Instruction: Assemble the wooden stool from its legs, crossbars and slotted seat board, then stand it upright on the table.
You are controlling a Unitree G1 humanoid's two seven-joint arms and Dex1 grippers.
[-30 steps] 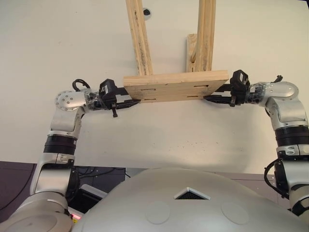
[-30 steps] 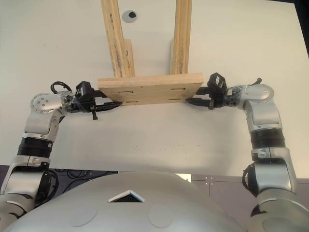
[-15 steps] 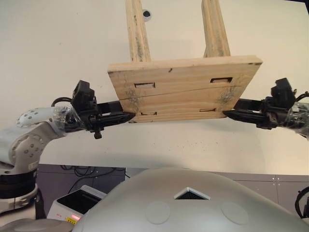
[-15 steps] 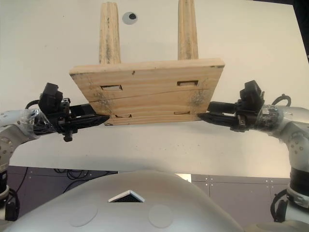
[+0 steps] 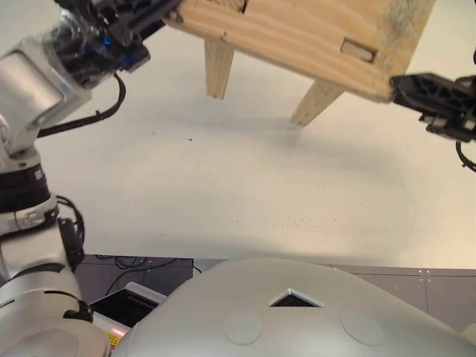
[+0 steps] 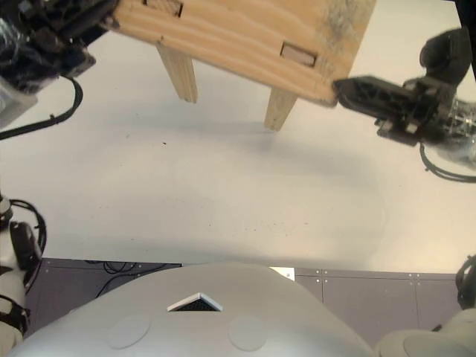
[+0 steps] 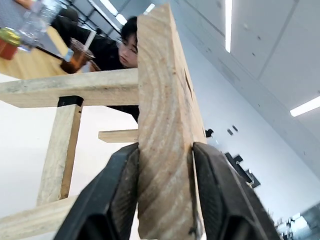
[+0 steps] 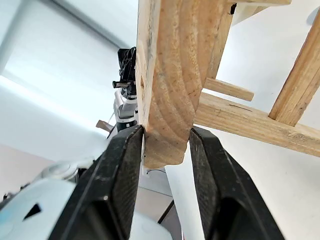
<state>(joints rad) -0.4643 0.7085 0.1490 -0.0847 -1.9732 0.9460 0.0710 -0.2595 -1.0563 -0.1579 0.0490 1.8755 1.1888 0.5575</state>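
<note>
The assembled wooden stool hangs tilted over the white table, held between both grippers. Its slotted seat board faces me, and two legs point down at the table. Whether their feet touch the table I cannot tell. My left gripper is shut on the board's left edge. In the left wrist view its fingers clamp the end grain, with a crossbar behind. My right gripper is shut on the lower right edge, its fingers squeezing the board.
The table's front edge runs just ahead of me; on my side of it lie dark floor panels and a small device with cables. Open white tabletop spreads beneath and in front of the stool.
Both arms have swung the stool up and over: it lay with its legs pointing away, and now the seat is high and close with the legs pointing down. Both grippers kept their hold.
</note>
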